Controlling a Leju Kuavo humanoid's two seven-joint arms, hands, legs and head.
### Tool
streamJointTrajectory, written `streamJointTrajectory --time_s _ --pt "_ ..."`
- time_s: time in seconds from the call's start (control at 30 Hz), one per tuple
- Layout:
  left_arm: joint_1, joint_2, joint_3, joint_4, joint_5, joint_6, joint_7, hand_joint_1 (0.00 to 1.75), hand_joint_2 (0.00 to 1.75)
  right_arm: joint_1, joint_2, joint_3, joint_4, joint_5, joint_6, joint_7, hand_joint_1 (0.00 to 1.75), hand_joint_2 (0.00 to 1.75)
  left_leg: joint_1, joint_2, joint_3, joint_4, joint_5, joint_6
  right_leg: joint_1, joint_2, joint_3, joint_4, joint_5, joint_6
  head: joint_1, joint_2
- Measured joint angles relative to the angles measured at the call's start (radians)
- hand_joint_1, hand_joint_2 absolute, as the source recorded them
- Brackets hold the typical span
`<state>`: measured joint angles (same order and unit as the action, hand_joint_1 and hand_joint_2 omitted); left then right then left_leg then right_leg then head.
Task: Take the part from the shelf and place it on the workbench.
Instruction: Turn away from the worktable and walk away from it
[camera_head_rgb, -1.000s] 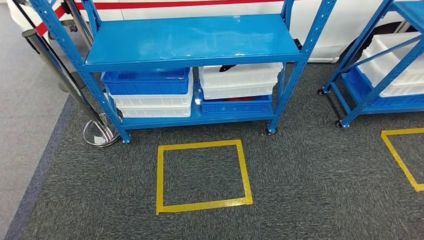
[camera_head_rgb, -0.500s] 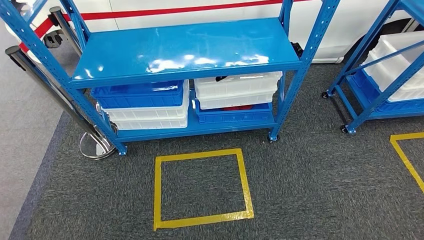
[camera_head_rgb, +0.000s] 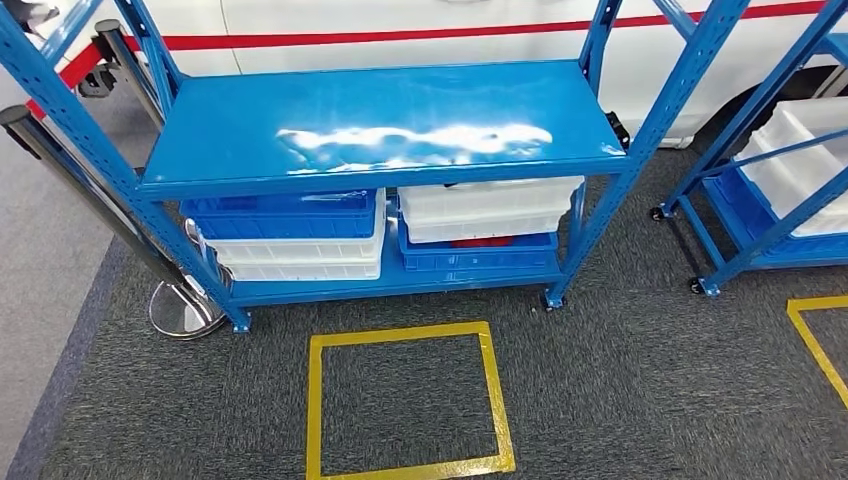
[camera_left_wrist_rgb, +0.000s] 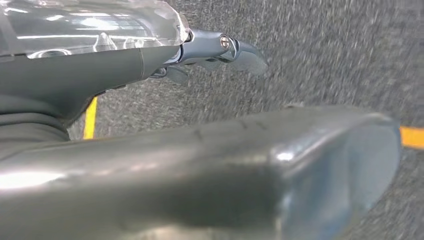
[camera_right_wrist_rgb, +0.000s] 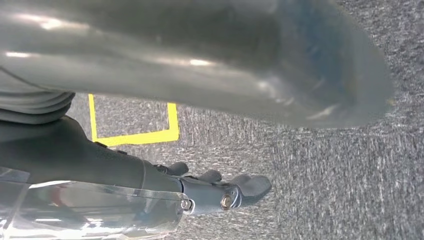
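Both hands, left hand (camera_left_wrist_rgb: 220, 150) and right hand (camera_right_wrist_rgb: 210, 65), hang empty, fingers apart, over carpet (camera_head_rgb: 640, 380), well apart from the shelf (camera_head_rgb: 380, 115)

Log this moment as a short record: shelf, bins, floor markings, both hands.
shelf: blue metal rack on wheels, its upper board bare and glossy
bins: blue bin stacked on white bins at lower left; white bin on a blue one at lower right
floor marking: yellow tape square on grey carpet in front of the rack
second rack: blue rack to the right, holding white bins
left hand: over the carpet, holding nothing, fingers out
right hand: over the carpet, holding nothing
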<state>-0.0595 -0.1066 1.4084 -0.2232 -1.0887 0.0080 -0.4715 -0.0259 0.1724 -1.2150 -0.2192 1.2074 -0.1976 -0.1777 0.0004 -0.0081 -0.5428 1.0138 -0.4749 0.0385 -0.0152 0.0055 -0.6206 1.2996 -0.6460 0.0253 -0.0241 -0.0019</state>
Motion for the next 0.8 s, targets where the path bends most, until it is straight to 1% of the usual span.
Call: streamJointTrajectory --time_s 0.03,0.07,0.1,0.17,0.2,0.23,0.27,0.3,0.33,0.37,0.4,0.43,0.47,0.5,0.53,0.57,0.6,0.63,0.67,0.7,0.73,0.77,0.8 --pt "0.001 0.0 0.0 0.0 0.0 0.0 0.0 0.0 0.0 0.002 0.0 0.0 0.0 0.0 0.0 0.001 0.0 0.0 0.0 -0.002 0.015 0.0 -0.012 0.0 0.0 0.0 -0.026 0.006 -0.024 0.001 0.0 0.0" --pt "0.003 0.0 0.0 0.0 0.0 -0.001 0.0 0.0 0.0 0.004 0.0 0.0 0.0 0.0 0.0 0.002 0.0 0.0 0.0 -0.004 0.032 0.0 -0.025 -0.002 0.0 0.0 -0.039 -0.015 -0.024 0.002 0.0 0.0" --pt "0.004 -0.001 0.0 0.0 0.0 -0.001 0.001 0.0 0.0 0.006 0.0 0.0 0.0 0.0 0.0 0.003 0.0 0.0 0.0 -0.006 0.05 0.0 -0.039 -0.004 0.0 0.0 -0.043 -0.057 0.002 0.001 0.001 0.0" --pt "0.006 -0.004 0.0 0.0 0.0 -0.001 0.001 0.0 0.0 0.012 -0.001 0.0 0.0 0.0 0.0 0.006 0.0 0.0 -0.002 -0.009 0.081 0.001 -0.068 -0.01 0.004 -0.002 -0.041 -0.166 0.125 -0.007 0.002 0.0" --pt "0.005 -0.005 0.0 0.0 0.0 -0.001 0.001 0.0 0.0 0.014 -0.001 0.0 0.0 0.0 0.0 0.007 0.0 0.0 -0.004 -0.01 0.091 0.002 -0.083 -0.015 0.006 -0.002 -0.04 -0.202 0.174 -0.013 0.002 0.0" --pt "0.003 -0.006 0.0 0.0 -0.001 -0.001 0.001 0.0 0.0 0.014 -0.002 0.0 0.0 0.0 0.0 0.007 0.0 0.0 -0.006 -0.01 0.104 0.002 -0.094 -0.021 0.009 -0.002 -0.038 -0.223 0.206 -0.019 0.002 0.0" --pt "0.001 -0.006 0.0 0.0 -0.001 -0.001 0.002 0.0 0.0 0.013 -0.002 0.0 0.0 0.001 0.0 0.007 0.0 0.0 -0.007 -0.011 0.114 0.005 -0.098 -0.027 0.01 -0.001 -0.034 -0.228 0.207 -0.024 0.001 0.0" --pt "0.0 -0.006 0.0 0.0 -0.001 -0.001 0.002 0.0 0.0 0.011 -0.001 0.0 0.0 0.001 0.0 0.007 0.0 0.0 -0.008 -0.011 0.12 0.009 -0.097 -0.032 0.008 0.001 -0.022 -0.232 0.203 -0.031 0.001 0.0" --pt "-0.001 -0.006 0.0 -0.001 -0.002 -0.001 0.002 0.0 0.0 0.01 0.0 0.0 0.0 0.001 0.001 0.007 0.0 0.0 -0.008 -0.01 0.12 0.028 -0.09 -0.037 0.006 0.001 -0.008 -0.238 0.199 -0.037 0.001 0.0" --pt "-0.002 -0.005 0.0 -0.002 -0.002 -0.001 0.002 0.0 0.0 0.009 0.001 -0.001 0.0 0.001 0.001 0.007 0.0 0.0 -0.007 -0.008 0.104 0.064 -0.084 -0.042 0.004 0.001 0.008 -0.244 0.192 -0.043 -0.002 0.0" --pt "-0.003 -0.005 -0.001 -0.002 -0.003 -0.001 0.002 0.0 0.0 0.008 0.001 -0.001 0.0 0.001 0.002 0.007 0.0 0.0 -0.006 -0.006 0.076 0.116 -0.089 -0.047 0.002 0.001 0.025 -0.25 0.184 -0.048 -0.004 0.0" --pt "-0.004 -0.005 -0.001 -0.003 -0.004 -0.001 0.002 0.0 0.0 0.008 0.001 -0.001 0.0 0.001 0.003 0.007 0.0 0.0 -0.002 -0.003 0.039 0.176 -0.105 -0.053 0.002 0.001 0.039 -0.255 0.173 -0.051 -0.006 0.0" --pt "-0.004 -0.006 -0.001 -0.003 -0.005 -0.001 0.002 0.0 0.0 0.008 0.001 -0.001 0.0 0.001 0.003 0.007 0.0 0.0 0.0 -0.001 -0.003 0.23 -0.134 -0.058 0.002 0.001 0.053 -0.257 0.161 -0.053 -0.008 0.0" --pt "-0.003 -0.006 -0.001 -0.003 -0.006 -0.001 0.003 0.0 0.0 0.007 0.001 -0.001 0.0 0.001 0.003 0.007 0.0 0.0 0.002 0.0 -0.04 0.266 -0.167 -0.061 0.002 0.001 0.066 -0.258 0.149 -0.053 -0.008 0.0" --pt "-0.001 -0.006 -0.001 -0.003 -0.006 -0.001 0.003 0.0 0.0 0.008 0.001 -0.001 -0.001 0.001 0.003 0.007 0.0 0.0 0.004 0.0 -0.067 0.279 -0.191 -0.063 0.002 0.002 0.082 -0.258 0.136 -0.053 -0.008 0.0" --pt "0.001 -0.006 -0.001 -0.003 -0.006 -0.001 0.003 0.0 0.0 0.008 0.001 -0.001 -0.001 0.001 0.003 0.007 0.0 0.0 0.004 0.0 -0.084 0.266 -0.196 -0.062 0.002 0.003 0.099 -0.258 0.123 -0.052 -0.008 0.0" --pt "0.003 -0.006 -0.001 -0.003 -0.006 -0.001 0.004 0.0 0.0 0.008 0.001 -0.001 0.0 0.001 0.004 0.008 0.0 0.0 0.004 0.001 -0.091 0.228 -0.177 -0.06 0.002 0.004 0.118 -0.258 0.108 -0.05 -0.008 0.0" --pt "0.005 -0.007 -0.001 -0.003 -0.006 -0.001 0.004 0.0 0.0 0.01 0.002 -0.001 0.0 0.001 0.004 0.008 0.0 0.0 0.003 0.001 -0.093 0.174 -0.127 -0.055 0.002 0.004 0.135 -0.259 0.093 -0.049 -0.008 0.0" --pt "0.008 -0.007 -0.001 -0.003 -0.007 0.0 0.005 0.0 0.0 0.01 0.002 -0.001 0.0 0.001 0.004 0.009 0.0 0.0 0.001 0.001 -0.094 0.123 -0.063 -0.05 0.002 0.005 0.152 -0.258 0.079 -0.046 -0.007 0.0" --pt "0.011 -0.006 -0.001 -0.003 -0.007 0.0 0.006 0.0 0.0 0.011 0.003 -0.002 0.0 0.001 0.004 0.009 0.0 0.0 -0.003 0.001 -0.093 0.085 -0.012 -0.043 0.003 0.006 0.164 -0.259 0.068 -0.041 -0.006 0.0" --pt "0.012 -0.006 -0.001 -0.003 -0.008 0.002 0.007 0.0 0.0 0.011 0.004 -0.002 0.0 0.002 0.005 0.01 0.0 0.0 -0.006 0.002 -0.091 0.065 0.026 -0.036 0.002 0.008 0.172 -0.262 0.059 -0.036 -0.006 0.0" --pt "0.012 -0.006 -0.001 -0.004 -0.009 0.005 0.009 0.0 0.0 0.009 0.004 -0.003 0.0 0.002 0.005 0.01 0.0 0.0 -0.01 0.002 -0.088 0.06 0.037 -0.031 0.001 0.01 0.18 -0.266 0.053 -0.028 -0.005 0.0" --pt "0.01 -0.007 -0.001 -0.005 -0.01 0.008 0.012 0.0 0.0 0.007 0.005 -0.004 0.0 0.003 0.006 0.011 0.0 0.0 -0.013 0.001 -0.081 0.054 0.033 -0.025 0.0 0.011 0.187 -0.274 0.05 -0.021 -0.006 0.0"
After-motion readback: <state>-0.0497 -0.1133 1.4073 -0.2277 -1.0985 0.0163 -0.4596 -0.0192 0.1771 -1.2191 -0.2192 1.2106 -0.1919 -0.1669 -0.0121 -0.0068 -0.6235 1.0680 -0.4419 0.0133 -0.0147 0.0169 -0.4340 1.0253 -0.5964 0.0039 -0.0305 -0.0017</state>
